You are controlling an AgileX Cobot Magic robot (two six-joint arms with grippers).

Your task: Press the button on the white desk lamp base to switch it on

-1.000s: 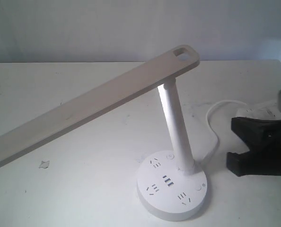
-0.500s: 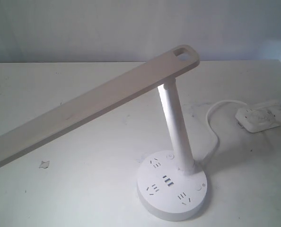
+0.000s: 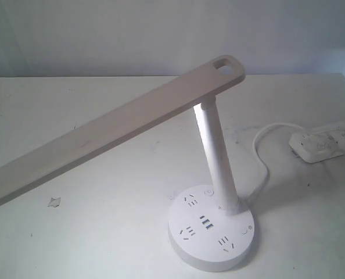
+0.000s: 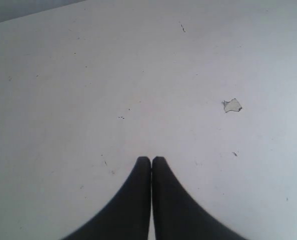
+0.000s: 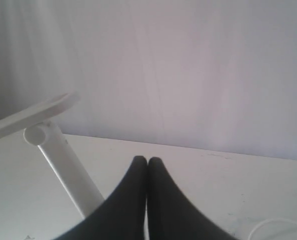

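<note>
The white desk lamp base (image 3: 210, 247) is a thick round disc at the table's front, with socket holes and a USB row on top. Two small round buttons show on it, one behind the sockets near the pole (image 3: 209, 192) and one at the right rim (image 3: 244, 231); their marks are too small to read. The white pole (image 3: 216, 154) carries the long lamp head (image 3: 114, 131), which stretches left. Neither gripper shows in the exterior view. My left gripper (image 4: 151, 159) is shut over bare table. My right gripper (image 5: 147, 160) is shut, with the pole (image 5: 68, 170) off to one side.
A white power strip (image 3: 323, 142) lies at the right edge of the table, and the lamp's white cable (image 3: 262, 154) loops towards it. A small torn scrap (image 3: 54, 201) lies on the table at the left, and the same scrap (image 4: 232, 105) shows in the left wrist view.
My right gripper, which stood at the right of the exterior view a second ago, has drawn back to the right and out of that view, uncovering the power strip.
</note>
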